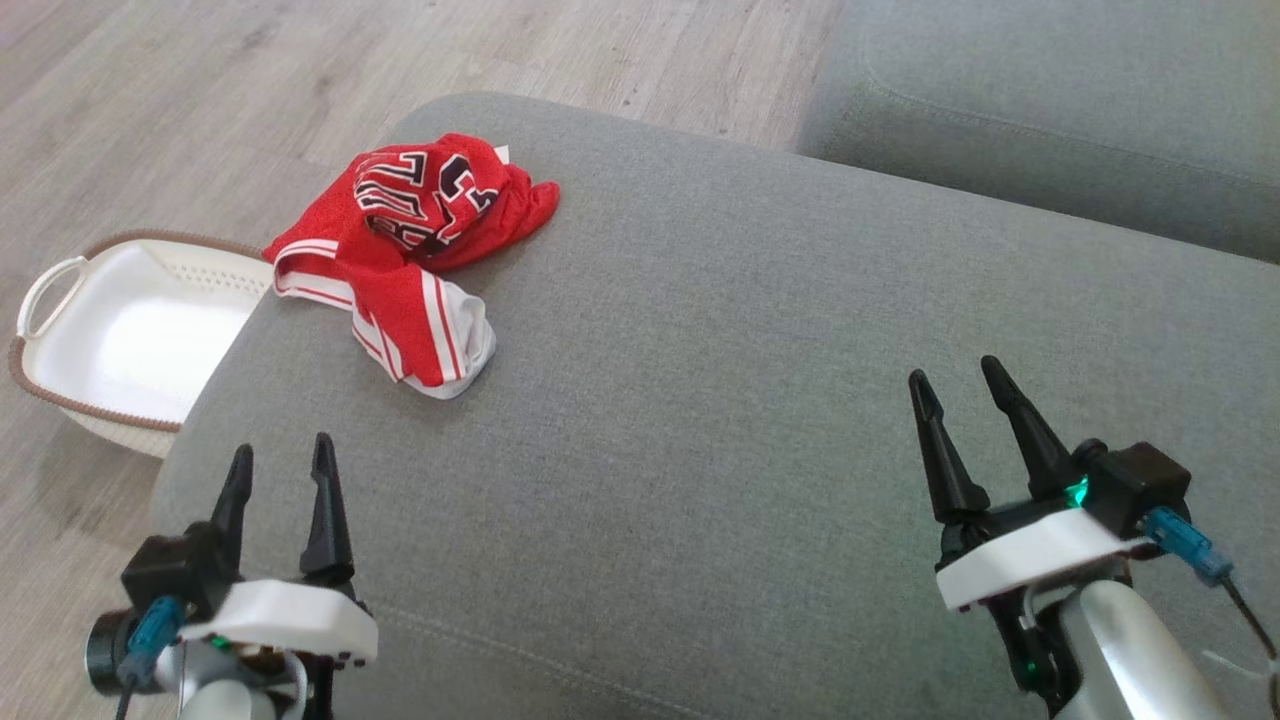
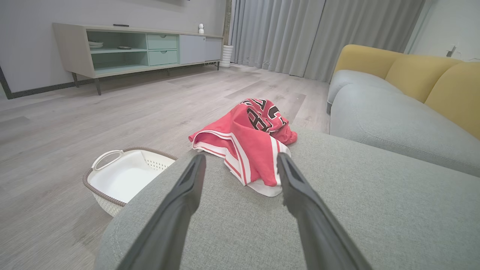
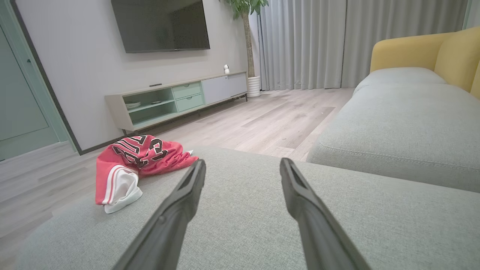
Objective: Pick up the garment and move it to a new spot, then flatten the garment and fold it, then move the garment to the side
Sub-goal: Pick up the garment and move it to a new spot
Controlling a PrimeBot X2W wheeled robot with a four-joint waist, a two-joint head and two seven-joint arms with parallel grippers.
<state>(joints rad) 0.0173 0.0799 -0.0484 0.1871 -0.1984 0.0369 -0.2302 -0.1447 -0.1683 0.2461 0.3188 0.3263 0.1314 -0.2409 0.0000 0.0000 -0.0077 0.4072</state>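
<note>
Garment (image 1: 410,255): a crumpled red heap on the far-left corner of the seat (image 1: 760,420), one hem right at the edge above the basket (image 1: 120,430).
Left gripper (image 1: 282,445): jaws spread wide, nothing in them, near side of the seat, garment dead ahead.
Right gripper (image 1: 954,370): wide open too, empty, well apart from the garment.
Stage: pick-up not yet begun, by the look of it.
Risk one: a low reach from the left could shove the heap over the edge, into the basket.
Risk two: pinching only one loose layer, so the bunch trails, drags and slips out.
</note>
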